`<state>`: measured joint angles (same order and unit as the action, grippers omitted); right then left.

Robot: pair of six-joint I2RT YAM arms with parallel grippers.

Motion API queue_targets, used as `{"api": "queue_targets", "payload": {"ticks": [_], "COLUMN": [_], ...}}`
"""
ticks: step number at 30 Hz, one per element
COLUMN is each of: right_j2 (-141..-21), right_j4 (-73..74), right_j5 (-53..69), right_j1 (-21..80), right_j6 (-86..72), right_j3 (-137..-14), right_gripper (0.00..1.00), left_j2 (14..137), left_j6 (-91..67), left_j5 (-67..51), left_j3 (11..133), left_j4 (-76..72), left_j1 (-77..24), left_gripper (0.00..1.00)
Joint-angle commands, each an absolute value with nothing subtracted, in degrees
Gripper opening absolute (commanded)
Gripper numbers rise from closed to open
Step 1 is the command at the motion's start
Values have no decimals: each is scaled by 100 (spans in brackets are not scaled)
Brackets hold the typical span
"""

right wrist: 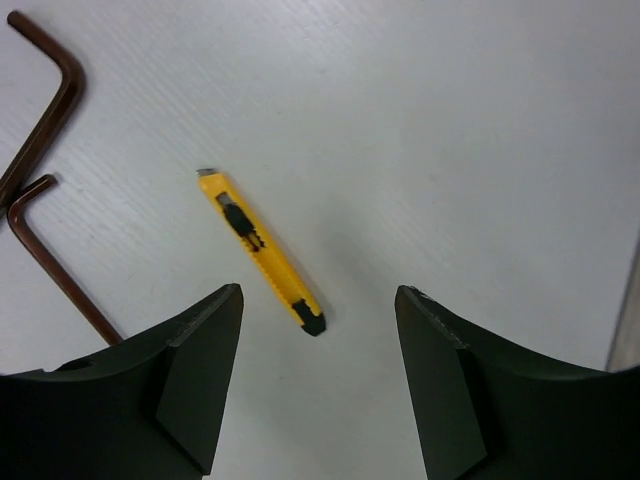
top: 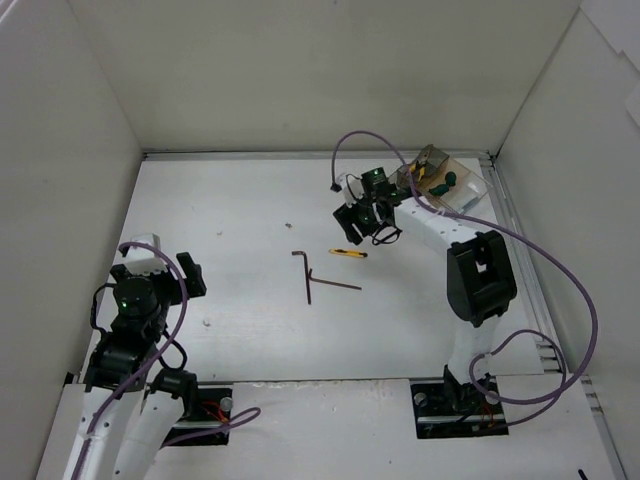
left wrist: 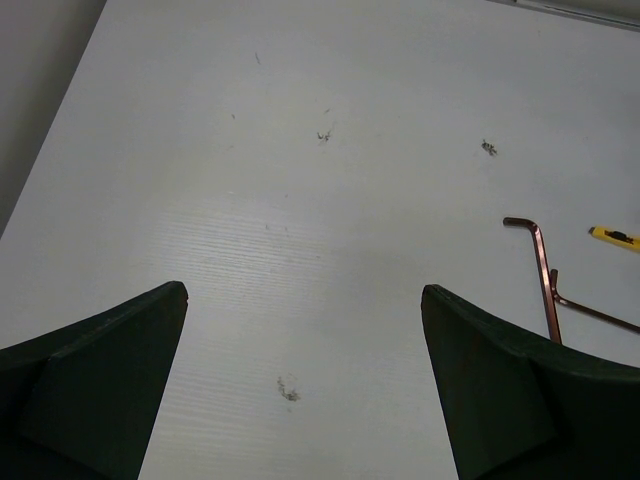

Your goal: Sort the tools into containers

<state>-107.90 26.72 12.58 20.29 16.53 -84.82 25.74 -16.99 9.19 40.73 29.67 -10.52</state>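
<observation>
The right jaws stand spread with nothing between them. In the right wrist view the two dark fingers (right wrist: 190, 375) frame a yellow snap-off utility knife (right wrist: 260, 252) that lies flat on the white table (right wrist: 450, 120), its black end nearest the camera and its blade tip pointing away. The knife touches neither finger. To its left lie two brown L-shaped hex keys, the longer hex key (right wrist: 45, 110) farther out and the shorter hex key (right wrist: 55, 265) closer in. Their shafts run close together, and whether they touch cannot be told here. From the top camera both keys sit near the middle of the table, the longer one pointing toward the arms and the shorter one lying across beside its near end. The knife is just to their right. The clear compartment box (top: 468, 196) sits at the far right corner of the table, beyond the right arm's wrist. A green-handled tool (top: 447, 182) and something yellow lie inside it, but which compartments they occupy cannot be told. The left jaws are also spread wide and empty, with their fingers (left wrist: 100, 385) over bare table at the near left, well apart from the tools.
</observation>
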Motion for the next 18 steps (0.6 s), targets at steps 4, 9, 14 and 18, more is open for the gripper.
{"api": "queue_targets", "payload": {"ticks": [4, 9, 14, 18], "right_j2": [-11187, -11434, -11575, -11619], "right_j4": [2786, 2839, 2882, 2927], "right_j5": [1222, 1143, 1011, 906], "right_j1": [2504, 2707, 2707, 2733], "right_j6": [2004, 2065, 2127, 2171], "right_j3": [-8604, -8605, -8561, -8526], "right_gripper": [60, 61, 60, 56], "left_j2": [2646, 2663, 2672, 2716], "left_j6": [-1740, -1714, -1705, -1705], "left_j5": [809, 756, 730, 703], "left_j3": [4315, 4324, 4324, 4324], "left_j4": [2672, 2672, 2663, 2654], "left_j1": [-1072, -1072, -1072, -1072], "left_gripper": [100, 100, 100, 100]}}
